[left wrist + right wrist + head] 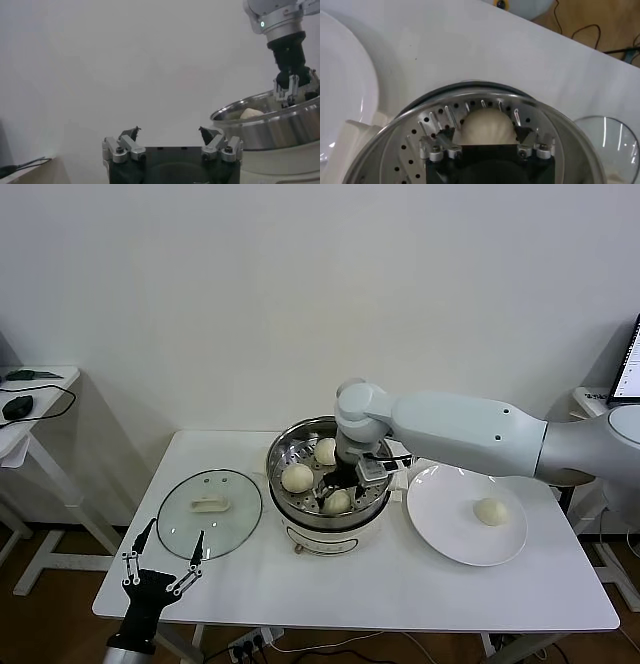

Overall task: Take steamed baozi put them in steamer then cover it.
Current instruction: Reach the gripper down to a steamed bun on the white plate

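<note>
The steel steamer [300, 529] stands mid-table on its white base. Three cream-white baozi lie on its perforated tray: one at the back [326, 450], one at the left [297, 477], one at the front [337, 502]. My right gripper [340, 490] reaches down into the pot, open, its fingers on either side of the front baozi [487, 122], which rests on the tray. A fourth baozi [490, 511] lies on the white plate [440, 534]. The glass cover [210, 513] lies flat to the left of the steamer. My left gripper [163, 559] is open and empty at the table's front-left corner.
The white table's front edge [380, 619] runs just before the steamer and plate. A side desk [30, 399] with cables stands far left. The left wrist view shows the steamer's wall [270, 127] and my right gripper [292, 95] above it.
</note>
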`<state>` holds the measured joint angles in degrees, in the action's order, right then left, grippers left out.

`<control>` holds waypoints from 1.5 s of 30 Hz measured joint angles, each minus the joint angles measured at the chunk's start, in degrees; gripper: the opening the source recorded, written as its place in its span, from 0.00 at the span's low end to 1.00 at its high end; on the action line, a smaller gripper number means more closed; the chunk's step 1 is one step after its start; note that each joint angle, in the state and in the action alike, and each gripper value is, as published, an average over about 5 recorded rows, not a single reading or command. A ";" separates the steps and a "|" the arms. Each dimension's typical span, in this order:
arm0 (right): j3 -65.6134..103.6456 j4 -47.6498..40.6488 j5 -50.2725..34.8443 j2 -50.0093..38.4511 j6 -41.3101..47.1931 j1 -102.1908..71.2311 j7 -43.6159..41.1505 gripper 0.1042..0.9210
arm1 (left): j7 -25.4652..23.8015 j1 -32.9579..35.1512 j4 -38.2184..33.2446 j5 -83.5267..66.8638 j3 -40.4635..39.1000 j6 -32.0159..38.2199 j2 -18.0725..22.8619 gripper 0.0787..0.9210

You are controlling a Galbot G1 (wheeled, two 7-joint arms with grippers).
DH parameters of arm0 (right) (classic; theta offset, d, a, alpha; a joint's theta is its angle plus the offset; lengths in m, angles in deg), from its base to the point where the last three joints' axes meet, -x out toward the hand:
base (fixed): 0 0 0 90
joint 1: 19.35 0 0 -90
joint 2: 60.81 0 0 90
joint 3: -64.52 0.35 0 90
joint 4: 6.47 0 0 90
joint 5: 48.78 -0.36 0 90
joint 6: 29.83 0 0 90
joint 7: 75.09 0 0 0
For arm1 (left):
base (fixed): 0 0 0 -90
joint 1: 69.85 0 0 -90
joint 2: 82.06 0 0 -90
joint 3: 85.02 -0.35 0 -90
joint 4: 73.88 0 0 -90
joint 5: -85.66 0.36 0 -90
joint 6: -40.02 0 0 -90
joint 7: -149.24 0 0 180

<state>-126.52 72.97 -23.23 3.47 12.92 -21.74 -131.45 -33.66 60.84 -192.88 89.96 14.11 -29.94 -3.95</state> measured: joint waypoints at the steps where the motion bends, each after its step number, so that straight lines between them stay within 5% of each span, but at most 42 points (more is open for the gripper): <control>1: 0.34 -0.11 0.04 -0.24 0.00 0.08 0.05 0.88 | 0.00 -0.02 0.03 0.00 -0.02 0.00 0.00 0.88; 11: 3.79 -3.19 -8.16 -5.00 1.87 2.23 -0.64 0.88 | 0.10 -0.45 0.29 0.00 -0.20 -0.03 -0.05 0.88; 25: 5.04 -20.74 -27.07 -13.46 24.23 4.01 -9.75 0.88 | 0.12 -0.90 0.58 0.00 -0.54 -0.16 -0.31 0.88; 45: 2.28 -31.94 -33.03 -20.88 42.87 -6.62 -12.95 0.88 | 0.14 -0.40 0.70 0.19 -0.42 -0.31 0.12 0.88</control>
<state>-124.24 41.03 -56.26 -17.41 55.79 -28.36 -144.41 -33.52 60.44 -192.18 90.15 13.69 -30.25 -3.84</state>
